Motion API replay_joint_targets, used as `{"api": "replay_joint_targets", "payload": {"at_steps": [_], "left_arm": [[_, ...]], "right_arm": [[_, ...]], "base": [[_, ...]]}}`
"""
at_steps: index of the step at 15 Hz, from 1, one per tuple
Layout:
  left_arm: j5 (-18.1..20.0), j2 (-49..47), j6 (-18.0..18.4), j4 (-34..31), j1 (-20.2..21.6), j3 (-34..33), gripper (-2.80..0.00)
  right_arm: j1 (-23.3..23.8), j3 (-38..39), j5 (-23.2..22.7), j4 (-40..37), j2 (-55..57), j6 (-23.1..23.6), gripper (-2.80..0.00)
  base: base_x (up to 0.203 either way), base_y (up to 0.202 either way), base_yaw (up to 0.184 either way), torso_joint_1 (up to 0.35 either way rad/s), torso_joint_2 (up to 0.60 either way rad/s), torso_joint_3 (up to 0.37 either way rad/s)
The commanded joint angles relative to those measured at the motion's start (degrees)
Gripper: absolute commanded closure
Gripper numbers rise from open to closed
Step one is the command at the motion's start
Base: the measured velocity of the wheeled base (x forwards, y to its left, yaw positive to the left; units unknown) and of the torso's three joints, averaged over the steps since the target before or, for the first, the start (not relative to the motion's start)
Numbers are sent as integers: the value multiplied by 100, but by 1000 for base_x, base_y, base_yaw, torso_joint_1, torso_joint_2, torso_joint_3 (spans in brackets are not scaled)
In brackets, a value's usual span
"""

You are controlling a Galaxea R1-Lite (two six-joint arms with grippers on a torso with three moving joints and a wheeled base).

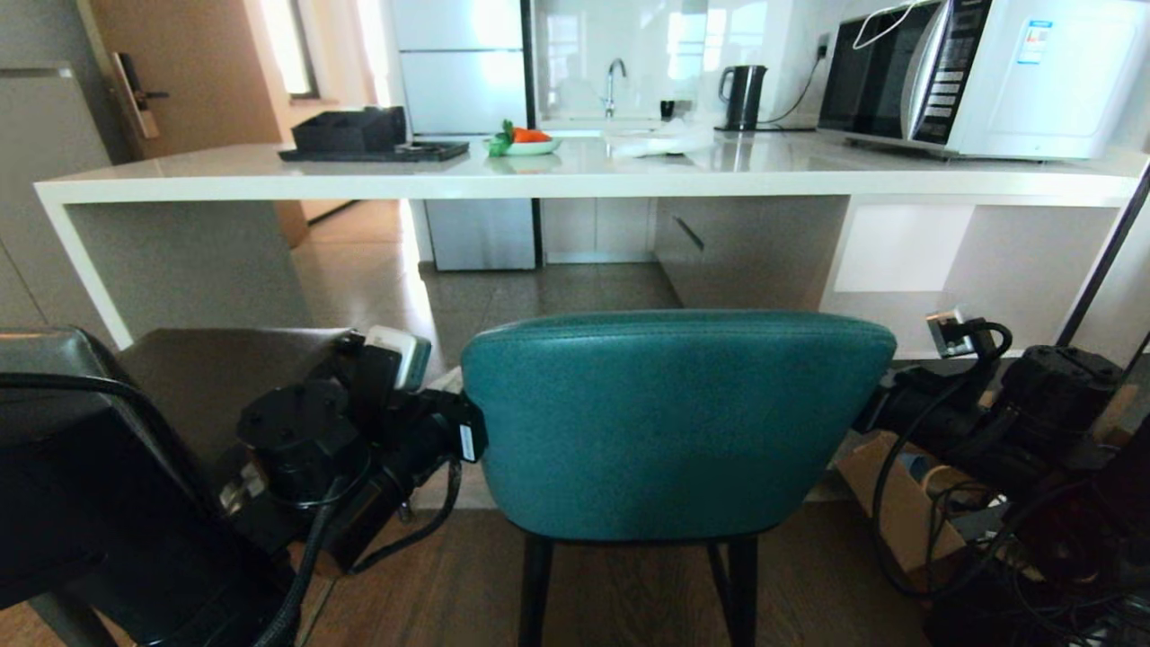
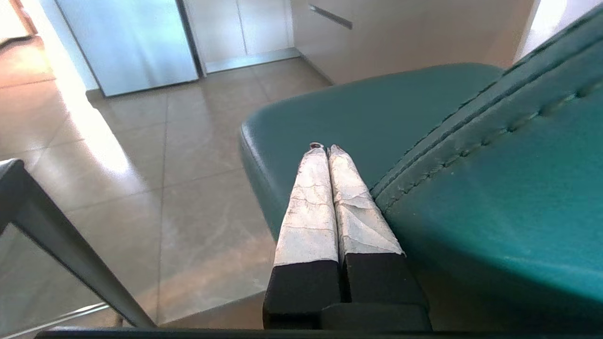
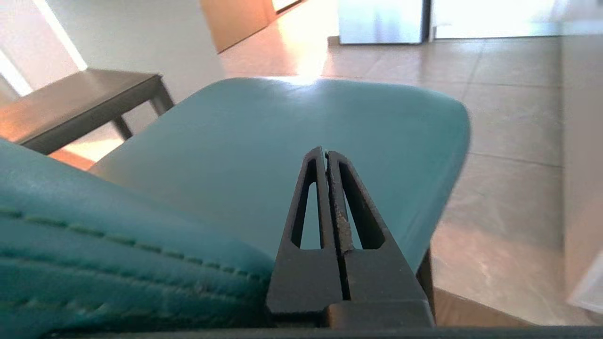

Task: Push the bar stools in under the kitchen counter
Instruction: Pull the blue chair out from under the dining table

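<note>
Flanking teal stool (image 1: pixel 669 422) | left gripper (image 2: pixel 326 149), right gripper (image 3: pixel 326 151) closed

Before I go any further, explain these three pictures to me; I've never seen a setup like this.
This is a wheeled robot with two arms. The wide picture looks forward from its head; the other two come from cameras on its wrists. A teal stool stands before a white kitchen counter carrying a microwave, a black tray and a plate of vegetables. A grey stool stands at the left. The left pincer and right pincer are both shut, empty, one beside each edge of the teal backrest, over its seat.
</note>
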State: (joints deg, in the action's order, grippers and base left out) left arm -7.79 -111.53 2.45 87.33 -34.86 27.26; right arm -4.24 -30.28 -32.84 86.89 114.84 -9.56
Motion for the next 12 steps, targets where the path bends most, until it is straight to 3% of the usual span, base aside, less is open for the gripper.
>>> {"api": "replay_joint_targets", "payload": {"at_steps": [1,9,12], "left_arm": [[-259,115,-47,33,60,73,0],[-281,227,-117,33,575,37,0],[-180,387,-127,33,1261,-15,0]], "right_arm": [[169,19,-30,77,-180,-26,0],[328,409,-74,77,-614,-28,0],[788,354,-106,77,-711,-137,0]], "base": [[0,0,0,0,0,0],[0,0,0,0,0,0],[0,0,0,0,0,0]]}}
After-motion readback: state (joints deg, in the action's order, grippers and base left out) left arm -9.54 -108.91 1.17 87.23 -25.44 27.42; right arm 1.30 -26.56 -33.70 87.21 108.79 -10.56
